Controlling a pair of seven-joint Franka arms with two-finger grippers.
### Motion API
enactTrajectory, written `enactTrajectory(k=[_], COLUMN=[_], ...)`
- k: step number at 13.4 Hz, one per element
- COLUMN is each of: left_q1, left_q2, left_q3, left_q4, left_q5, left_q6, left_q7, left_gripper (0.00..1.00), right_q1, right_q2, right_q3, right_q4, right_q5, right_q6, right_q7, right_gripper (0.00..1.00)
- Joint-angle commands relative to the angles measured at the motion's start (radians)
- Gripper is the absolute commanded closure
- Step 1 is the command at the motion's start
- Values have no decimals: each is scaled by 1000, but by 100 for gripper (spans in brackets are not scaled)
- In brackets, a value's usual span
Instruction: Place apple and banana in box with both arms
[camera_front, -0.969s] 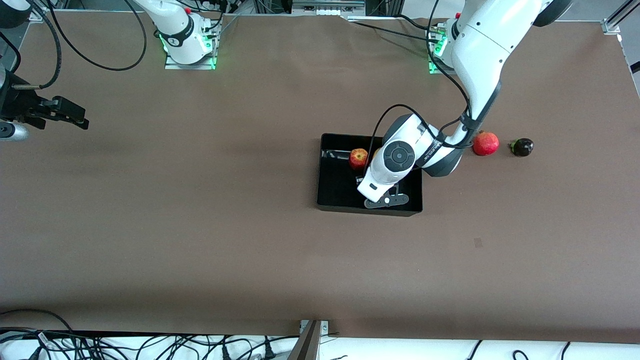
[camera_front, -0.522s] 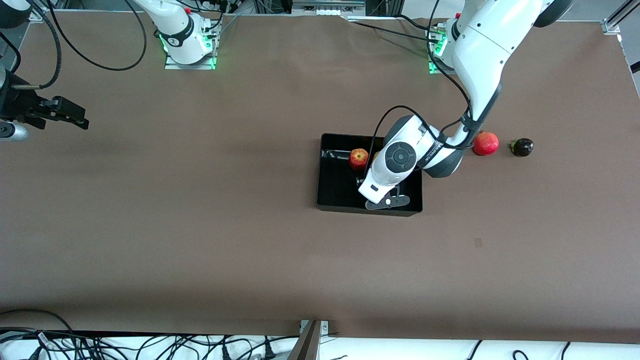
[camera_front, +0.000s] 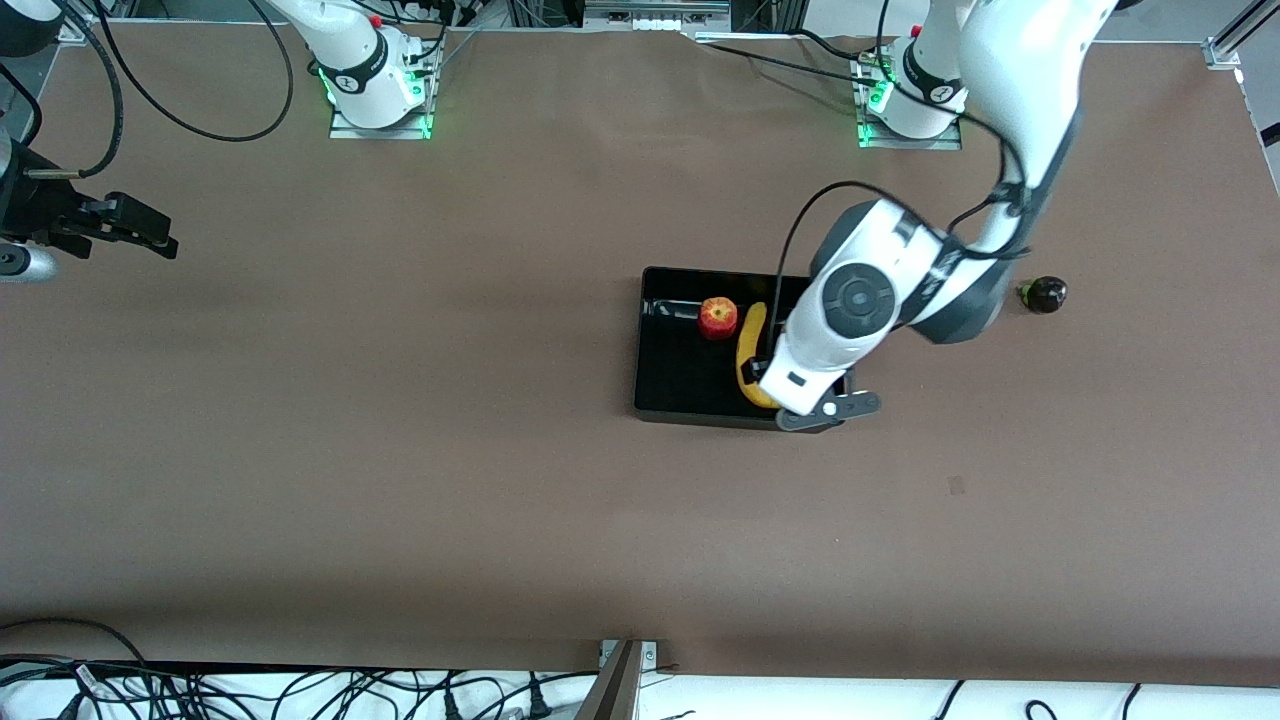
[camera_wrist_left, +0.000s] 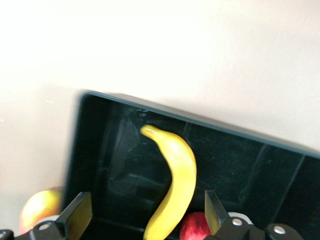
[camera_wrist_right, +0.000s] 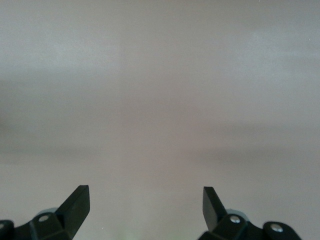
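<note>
The black box (camera_front: 660, 400) holds the red-yellow apple (camera_front: 717, 317) and the yellow banana (camera_front: 750, 350), which lie side by side on its floor. My left gripper (camera_front: 775, 390) hangs over the box's end toward the left arm, well above the banana, open and empty. In the left wrist view the banana (camera_wrist_left: 175, 185) and the apple (camera_wrist_left: 197, 227) lie between its spread fingers (camera_wrist_left: 80, 212) inside the box (camera_wrist_left: 95, 150). My right gripper (camera_front: 130, 235) waits open and empty at the right arm's end of the table; it also shows in the right wrist view (camera_wrist_right: 145, 205).
A small dark fruit (camera_front: 1043, 293) lies on the table toward the left arm's end, beside the left forearm. The left wrist view shows a roundish red-orange fruit (camera_wrist_left: 40, 212) just outside the box. Cables hang along the table's near edge.
The left arm has risen and swung toward its own end of the table, uncovering the banana lying in the box. It now hides the red pomegranate. The right arm has not moved.
</note>
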Motion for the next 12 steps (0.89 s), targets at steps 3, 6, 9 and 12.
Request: enactTrajectory(k=[3,6,9,12], left_q1=[106,204,232,232], left_q2=[-205,-305,-397,-472], left_q3=[4,7,88,172], left_q4=[-18,-17,-18,-23], left_q5=[-45,-80,-80,-81], left_q6=[-165,-234,-336,-359], left_q7=[41,169,311,412], left_gripper=[0,0,0,0], right_q1=[-7,-7,-7,-7], right_q2=[-3,-3,-3,-3], right_q3=[9,9,9,9], right_q4=[10,10,10,10], right_q5=[4,4,4,4], right_q6=[-14,-14,-13,-14], right_q7=[9,3,3,4], right_gripper=[0,0,0,0])
